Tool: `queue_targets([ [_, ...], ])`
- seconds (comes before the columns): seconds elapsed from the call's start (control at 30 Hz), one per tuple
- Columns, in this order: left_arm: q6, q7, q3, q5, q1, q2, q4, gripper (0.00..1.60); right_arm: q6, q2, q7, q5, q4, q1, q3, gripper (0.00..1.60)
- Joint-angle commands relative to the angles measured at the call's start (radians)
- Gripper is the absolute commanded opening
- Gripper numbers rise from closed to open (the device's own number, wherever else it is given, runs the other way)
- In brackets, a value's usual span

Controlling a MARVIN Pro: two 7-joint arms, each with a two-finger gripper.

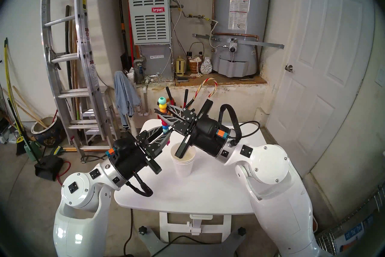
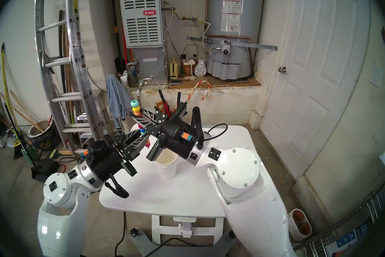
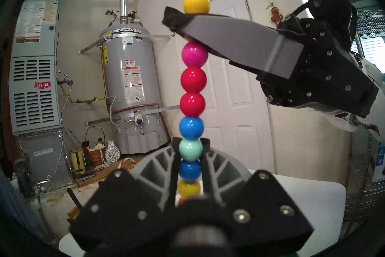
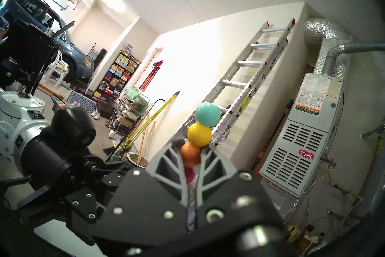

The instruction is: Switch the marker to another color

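The marker (image 1: pixel 164 125) is a thin stick of round beads, held upright above the table's far left part. It also shows in the head right view (image 2: pixel 135 107), the left wrist view (image 3: pixel 192 79) and the right wrist view (image 4: pixel 199 133). My left gripper (image 1: pixel 166 135) (image 2: pixel 144 137) (image 3: pixel 190 146) is shut on its lower beads, at the pale teal one. My right gripper (image 1: pixel 161 114) (image 2: pixel 135 117) (image 4: pixel 190 154) is shut on the orange bead near the top. The teal and yellow beads stick out above it.
A stack of white paper cups (image 1: pixel 183 164) (image 2: pixel 166 166) stands on the white table (image 1: pixel 208 187) under my right wrist. A red-and-white candy cane (image 1: pixel 206 85) and black-handled tools (image 1: pixel 169 93) stand behind the grippers. A ladder (image 1: pixel 62 52) leans at the left.
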Motion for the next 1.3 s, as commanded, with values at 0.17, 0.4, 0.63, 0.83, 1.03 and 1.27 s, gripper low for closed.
queue_targets([
  [0.17,-0.018,0.004,0.004,0.02,0.028,0.001,0.017,0.0,-0.032,-0.034,-0.04,0.026,-0.041,0.008,0.045,0.0],
  [0.4,-0.033,0.009,0.019,0.056,0.037,0.002,0.046,0.0,-0.034,-0.07,-0.073,0.054,-0.054,0.03,0.083,0.0],
  [0.63,-0.053,0.027,-0.046,0.007,0.036,-0.017,0.016,0.0,-0.051,-0.041,-0.096,0.041,-0.026,0.018,0.157,0.0],
  [0.83,-0.058,0.031,-0.11,-0.072,0.014,-0.034,-0.07,0.0,-0.059,-0.021,-0.096,-0.008,0.049,0.019,0.164,0.0],
  [1.03,-0.046,0.047,-0.166,-0.211,-0.043,-0.068,-0.135,0.0,-0.071,-0.019,-0.097,-0.064,0.12,0.045,0.136,0.0],
  [1.27,0.033,0.089,-0.203,-0.352,-0.048,-0.101,-0.226,0.0,-0.097,-0.011,-0.118,-0.241,0.156,0.082,0.044,0.0],
])
